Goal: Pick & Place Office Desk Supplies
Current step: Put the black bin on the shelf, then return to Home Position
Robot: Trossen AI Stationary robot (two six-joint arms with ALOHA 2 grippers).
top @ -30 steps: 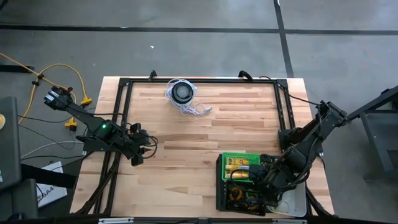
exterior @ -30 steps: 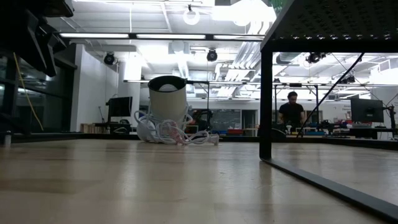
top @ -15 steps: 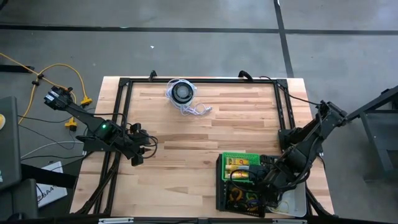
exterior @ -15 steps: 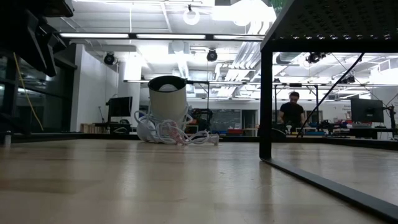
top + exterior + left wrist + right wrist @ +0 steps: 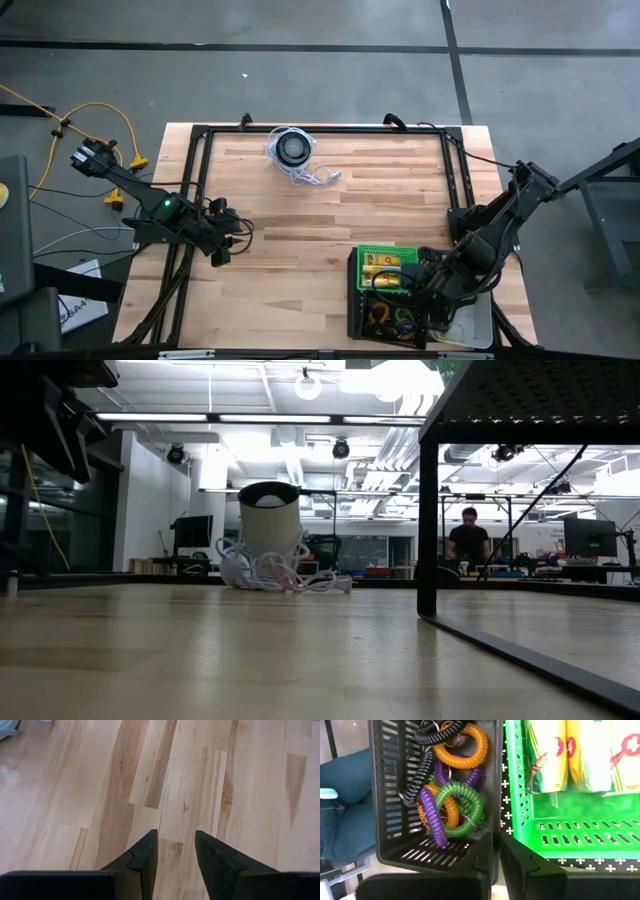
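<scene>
A black perforated tray (image 5: 354, 300) stands at the table's near right. Its black basket (image 5: 390, 795) holds orange, purple, green and black coiled rings (image 5: 452, 795). Beside that, its green basket (image 5: 570, 840) holds yellow packets (image 5: 570, 750). My right gripper (image 5: 496, 855) hangs shut above the wall between the two baskets, with nothing between its fingers; the high view shows the right gripper (image 5: 420, 290) over the tray. My left gripper (image 5: 176, 840) waits open above bare wood near the table's left edge, and the high view places the left gripper (image 5: 232, 245) there too.
A white cylinder with a black rim and a white coiled cord (image 5: 293, 150) sits at the far middle of the table; the low view shows the cylinder (image 5: 270, 530) too. A black frame (image 5: 200, 132) runs along the table's edges. The middle of the wooden table (image 5: 330, 215) is bare.
</scene>
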